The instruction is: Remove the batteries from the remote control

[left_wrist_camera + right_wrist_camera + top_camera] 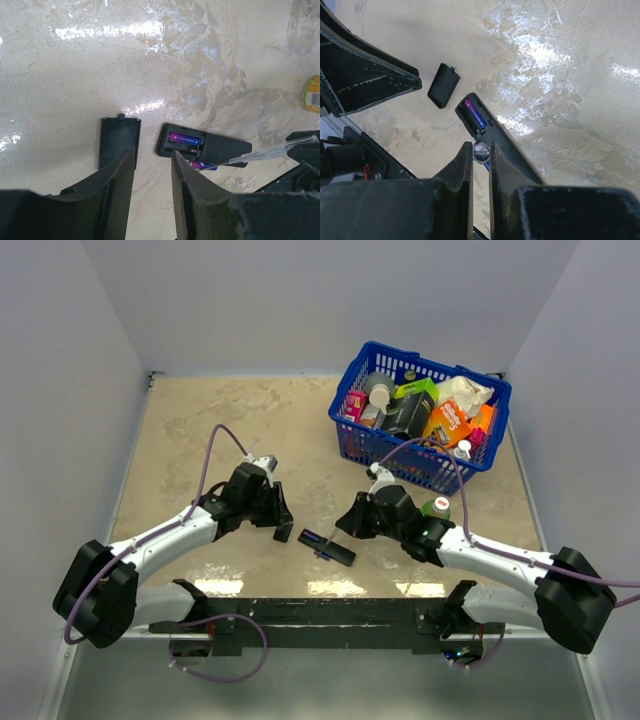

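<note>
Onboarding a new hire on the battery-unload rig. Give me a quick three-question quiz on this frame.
1. True or false: the cover piece is still fitted on the remote control.
2. What does the right tool grip? A) a battery B) the thin stick C) nothing
3. Fill in: ___ battery still sits in the remote's recess.
Key: 1 false; 2 B; 3 one.

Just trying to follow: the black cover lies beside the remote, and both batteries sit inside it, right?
Not quite. Only one battery sits inside the remote; the other battery lies loose beside it, as the left wrist view shows.
</note>
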Controlling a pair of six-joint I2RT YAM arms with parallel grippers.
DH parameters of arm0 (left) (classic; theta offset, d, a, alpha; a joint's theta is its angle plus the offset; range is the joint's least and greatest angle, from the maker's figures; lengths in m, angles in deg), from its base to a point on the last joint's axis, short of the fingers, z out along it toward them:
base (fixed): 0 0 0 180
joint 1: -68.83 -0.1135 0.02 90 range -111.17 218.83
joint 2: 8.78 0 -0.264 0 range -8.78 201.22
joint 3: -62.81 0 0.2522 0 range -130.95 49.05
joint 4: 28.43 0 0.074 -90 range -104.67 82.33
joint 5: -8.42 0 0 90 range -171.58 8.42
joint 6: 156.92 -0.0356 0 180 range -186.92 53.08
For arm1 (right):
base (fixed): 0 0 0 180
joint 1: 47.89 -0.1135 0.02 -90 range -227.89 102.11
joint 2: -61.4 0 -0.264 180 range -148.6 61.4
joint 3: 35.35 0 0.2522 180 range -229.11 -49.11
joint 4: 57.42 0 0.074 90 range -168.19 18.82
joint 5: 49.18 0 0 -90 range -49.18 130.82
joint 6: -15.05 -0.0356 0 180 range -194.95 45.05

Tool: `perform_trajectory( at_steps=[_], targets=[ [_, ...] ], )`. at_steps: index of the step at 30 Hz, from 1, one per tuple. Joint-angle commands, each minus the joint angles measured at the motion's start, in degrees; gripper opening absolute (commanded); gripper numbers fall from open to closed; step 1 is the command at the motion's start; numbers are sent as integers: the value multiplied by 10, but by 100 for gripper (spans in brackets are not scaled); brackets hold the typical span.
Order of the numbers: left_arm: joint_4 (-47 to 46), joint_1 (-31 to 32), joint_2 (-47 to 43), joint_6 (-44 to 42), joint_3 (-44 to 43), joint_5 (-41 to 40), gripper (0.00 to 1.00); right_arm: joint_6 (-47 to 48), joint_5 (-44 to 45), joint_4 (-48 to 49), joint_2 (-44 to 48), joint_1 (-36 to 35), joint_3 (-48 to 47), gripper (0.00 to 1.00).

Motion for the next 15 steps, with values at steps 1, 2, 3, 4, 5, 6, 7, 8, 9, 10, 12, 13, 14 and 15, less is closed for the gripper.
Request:
perform_trajectory(
  at_steps=[1, 2, 3, 4, 5, 6, 7, 8, 9, 10, 12, 13, 14, 15],
  targets=[
    [-8, 1, 2, 6, -6, -12, 40, 2, 67, 28, 14, -14, 5, 0],
    [-9, 0, 2, 5, -5, -12, 40, 5, 75, 26, 15, -15, 4, 0],
    [-9, -1, 1, 7, -6, -12, 40, 7, 78, 25, 17, -17, 3, 0],
    [-9, -1, 1, 8, -6, -12, 40, 7, 79, 23, 21, -20, 2, 0],
    [-9, -1, 1, 11, -6, -12, 40, 9, 80, 23, 24, -21, -1, 0],
    [-9, -1, 0, 11, -8, -12, 40, 11, 70, 24, 27, -22, -3, 0],
    [-9, -2, -1, 11, -9, -12, 40, 13, 67, 22, 28, -22, -7, 0],
    [-9, -2, -2, 12, -10, -12, 40, 14, 61, 21, 33, -21, -14, 0],
    [-9, -2, -4, 12, -11, -11, 40, 15, 50, 21, 35, -21, -17, 0],
    [-10, -1, -4, 12, -11, -10, 40, 15, 44, 17, 36, -22, -21, 0],
    [-11, -2, -8, 13, -8, -6, 40, 18, 34, 14, 36, -22, -36, 0],
    [-14, -2, -9, 15, -6, -3, 40, 20, 21, 9, 36, -22, -41, 0],
    [-23, -2, -11, 17, -2, 2, 40, 22, 14, 7, 37, -22, -50, 0],
    [-29, -2, -12, 20, 7, 12, 40, 24, 7, 8, 38, -22, -55, 0]
  ],
)
